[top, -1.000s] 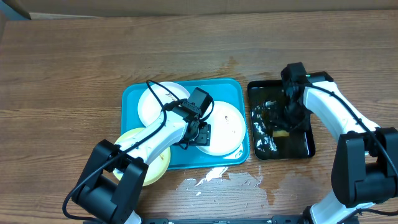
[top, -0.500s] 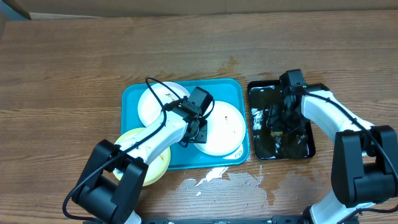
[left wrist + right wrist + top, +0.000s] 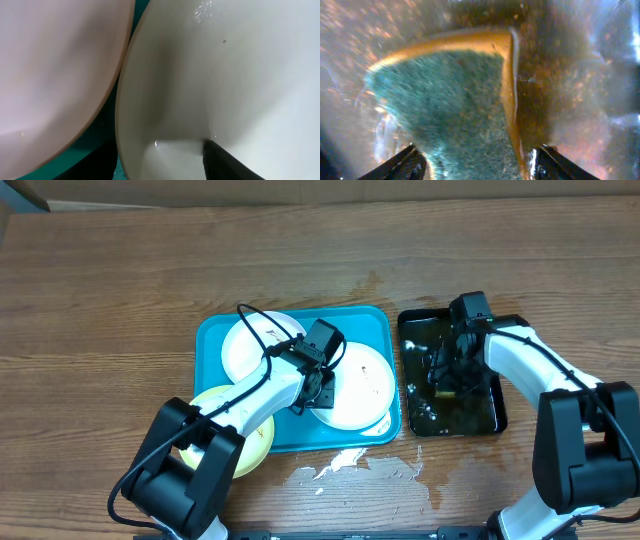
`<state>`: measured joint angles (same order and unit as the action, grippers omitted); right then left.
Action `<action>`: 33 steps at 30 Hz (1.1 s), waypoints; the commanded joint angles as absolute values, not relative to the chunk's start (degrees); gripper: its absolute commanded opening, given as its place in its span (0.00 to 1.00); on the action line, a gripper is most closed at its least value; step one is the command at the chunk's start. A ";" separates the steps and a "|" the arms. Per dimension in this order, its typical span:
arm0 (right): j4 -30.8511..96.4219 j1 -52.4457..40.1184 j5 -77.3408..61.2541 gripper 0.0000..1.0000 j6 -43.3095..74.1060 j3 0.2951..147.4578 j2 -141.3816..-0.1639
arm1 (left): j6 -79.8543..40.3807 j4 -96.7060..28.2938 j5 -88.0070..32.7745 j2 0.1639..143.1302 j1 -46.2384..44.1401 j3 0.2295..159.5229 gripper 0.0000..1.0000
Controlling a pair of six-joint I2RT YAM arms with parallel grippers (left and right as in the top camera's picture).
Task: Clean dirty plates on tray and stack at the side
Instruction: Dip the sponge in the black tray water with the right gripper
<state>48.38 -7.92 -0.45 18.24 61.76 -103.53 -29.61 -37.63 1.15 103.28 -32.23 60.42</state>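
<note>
The turquoise tray (image 3: 375, 325) holds two white plates: one at its back left (image 3: 250, 348) and one at its right (image 3: 362, 385). A pale yellow plate (image 3: 240, 442) lies at the tray's front left corner, partly over the rim. My left gripper (image 3: 322, 388) is part open at the left rim of the right white plate; in the left wrist view the rim (image 3: 150, 100) runs between the fingers (image 3: 160, 161), with the other white plate (image 3: 50, 65) beside it. My right gripper (image 3: 448, 380) is part open around a green and yellow sponge (image 3: 455, 95) down in the black tray.
The black tray (image 3: 490, 415) stands right of the turquoise tray and holds shiny water. A patch of spilled water (image 3: 350, 465) lies on the wooden table in front of the turquoise tray. A cardboard edge runs along the back.
My right gripper has gone down to the sponge in the black tray's water and shifted a little. The left arm has shifted a little, and the plates have not moved.
</note>
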 commanded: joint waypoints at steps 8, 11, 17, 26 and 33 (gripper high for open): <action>43.13 -7.88 -0.10 0.68 17.39 61.56 -103.63 | -28.93 -37.41 1.67 104.25 -32.21 61.14 0.56; 42.15 -7.88 -0.10 0.52 17.39 60.73 -103.63 | -28.91 -37.45 1.67 104.25 -32.21 61.14 0.47; 48.86 -7.88 -0.12 0.10 17.39 65.60 -102.56 | -28.69 -38.61 1.65 104.22 -32.16 61.93 0.04; 63.31 -7.88 -2.11 0.04 16.29 74.65 -94.89 | -28.69 -43.48 1.67 104.14 -32.16 65.89 0.04; 64.62 -7.88 -3.44 0.04 12.29 74.52 -92.31 | -28.73 -46.96 2.33 104.14 -32.18 68.36 0.04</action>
